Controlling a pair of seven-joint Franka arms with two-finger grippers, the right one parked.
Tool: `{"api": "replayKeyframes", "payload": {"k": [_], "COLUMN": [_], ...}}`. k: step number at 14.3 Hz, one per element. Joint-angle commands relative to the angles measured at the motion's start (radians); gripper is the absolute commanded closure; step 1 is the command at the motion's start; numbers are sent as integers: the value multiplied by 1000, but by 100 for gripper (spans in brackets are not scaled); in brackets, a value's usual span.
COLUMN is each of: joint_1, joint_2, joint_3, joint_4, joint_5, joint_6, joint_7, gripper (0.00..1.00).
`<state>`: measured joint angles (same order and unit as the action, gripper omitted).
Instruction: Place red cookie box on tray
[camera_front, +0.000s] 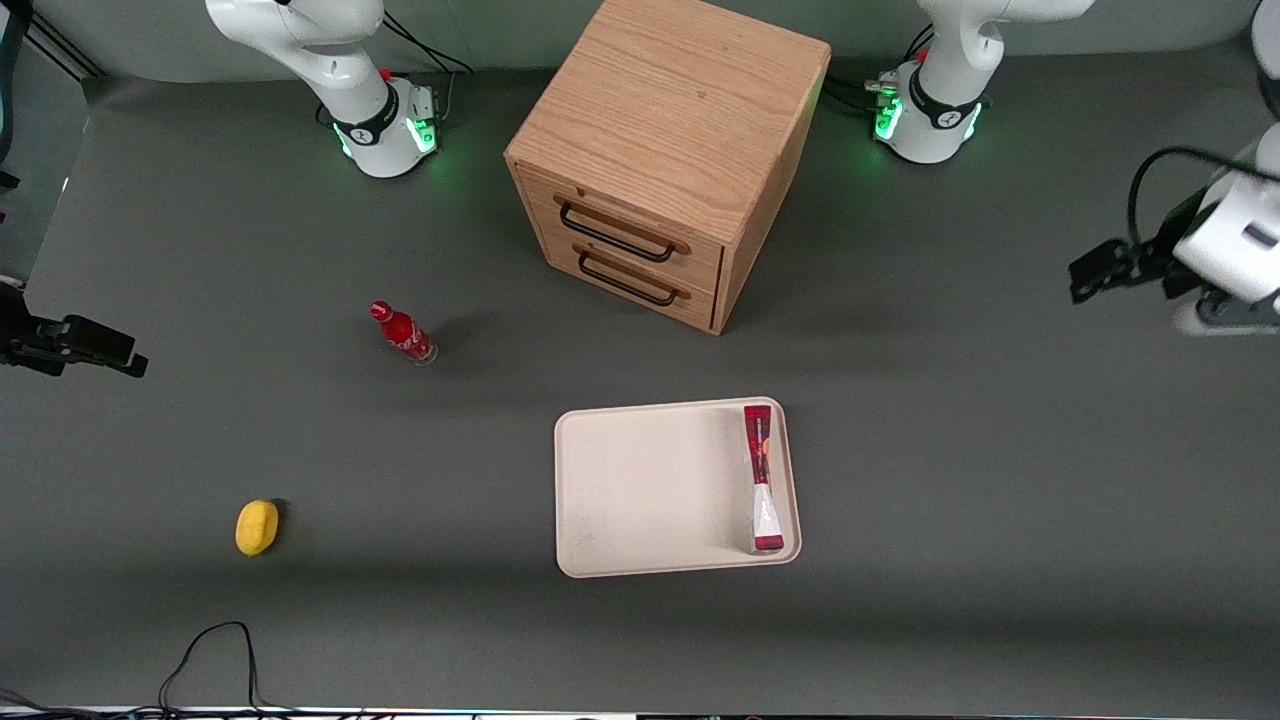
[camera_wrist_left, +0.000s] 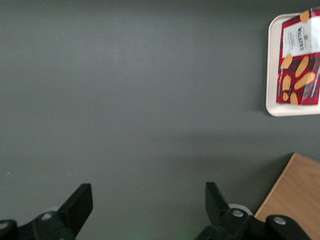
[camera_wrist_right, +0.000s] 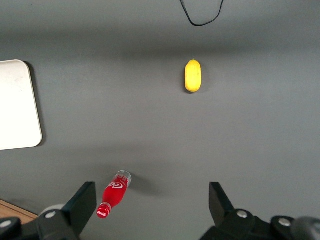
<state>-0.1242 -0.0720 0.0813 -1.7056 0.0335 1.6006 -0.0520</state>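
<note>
The box (camera_front: 760, 478) stands on its long edge inside the tray (camera_front: 640, 490), against the rim toward the working arm's end — placing looks done. The gripper (camera_front: 1090, 272) hangs well apart from the tray, fingers (camera_wrist_left: 80, 202) spread, empty; next is only parking.

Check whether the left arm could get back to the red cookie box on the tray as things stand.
Probably yes. The red cookie box stands on edge along the tray rim nearest the working arm, nothing between it and the open gripper, which hangs over bare table.
</note>
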Motion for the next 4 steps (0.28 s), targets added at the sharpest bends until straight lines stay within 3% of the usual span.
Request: {"api": "replayKeyframes", "payload": {"k": [1, 4], "joint_1": [37, 41], "joint_2": [-97, -98], "joint_3": [-25, -26], "joint_4": [-98, -95], "joint_5": [20, 11], "joint_6": [28, 30], "joint_7": [37, 38], "gripper": [0, 0]}}
